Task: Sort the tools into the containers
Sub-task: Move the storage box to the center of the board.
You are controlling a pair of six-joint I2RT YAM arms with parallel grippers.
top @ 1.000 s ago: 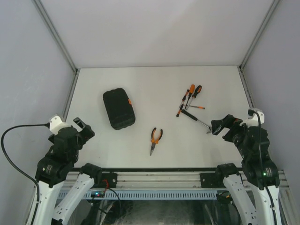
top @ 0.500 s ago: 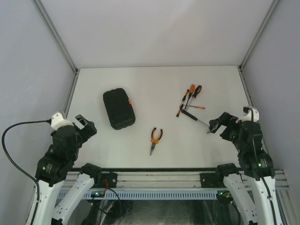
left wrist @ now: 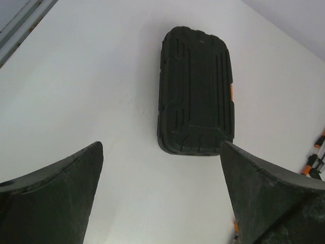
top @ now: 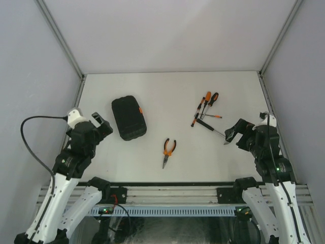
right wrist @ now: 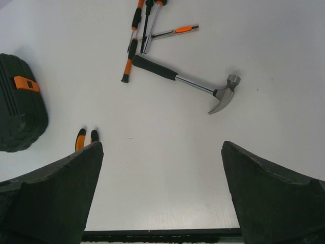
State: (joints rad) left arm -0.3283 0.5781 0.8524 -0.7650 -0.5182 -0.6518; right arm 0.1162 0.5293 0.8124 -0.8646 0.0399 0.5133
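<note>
Your left claw (left wrist: 161, 147) is spread and empty, nearest the closed case (left wrist: 195, 91), which lies straight ahead, long axis pointing away. Right of the case, the hammer (right wrist: 183, 81) lies before your spread right claw (right wrist: 161, 147).

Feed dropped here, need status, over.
Left claw, right claw open, empty. Case shut. Hammer, pliers, screwdrivers loose on table. No obstruction seen.

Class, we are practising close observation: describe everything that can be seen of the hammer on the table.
The hammer is small: a silvery metal claw head, a thin bare metal shaft and a black grip that looks rubbery. It lies flat on the white table, at a slant, grip end right beside the screwdrivers, head pointing away from them. Nothing holds it.
</note>
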